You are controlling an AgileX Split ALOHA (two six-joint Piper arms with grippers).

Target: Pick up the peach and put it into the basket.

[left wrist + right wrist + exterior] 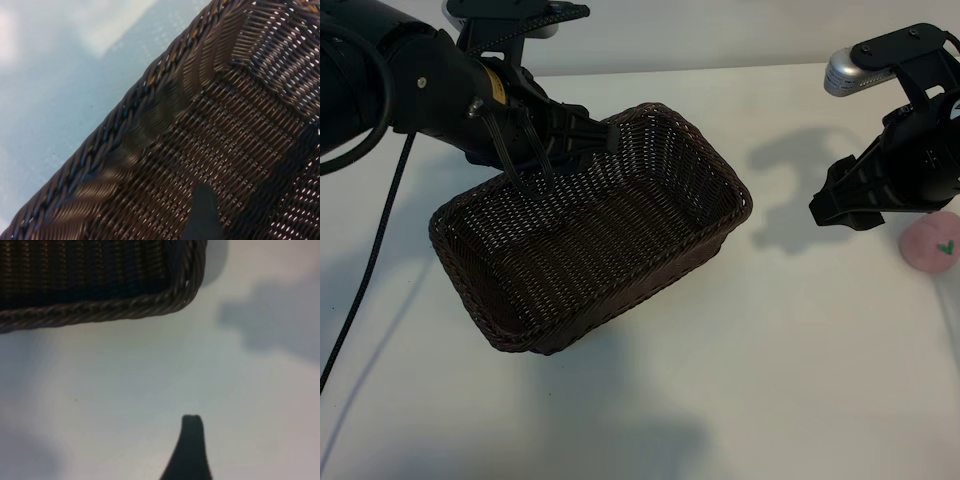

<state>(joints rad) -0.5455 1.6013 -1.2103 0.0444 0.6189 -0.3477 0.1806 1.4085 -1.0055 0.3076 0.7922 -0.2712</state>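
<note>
Green tick mark on peach (932, 244)

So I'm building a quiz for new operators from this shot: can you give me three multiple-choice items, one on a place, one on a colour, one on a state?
1. Where is the peach?
A. In the basket
B. On the table by the right gripper
C. In the left gripper

2. What colour is the basket?
A. Dark brown
B. White
C. Green

3. How does the right gripper stand?
A. Shut on the peach
B. Open, holding nothing
C. Shut on the basket rim

Answers: 1 B, the peach lies on the white table beside that gripper. 2 A, the wicker is dark brown. 3 B, it hangs apart from the peach.
</note>
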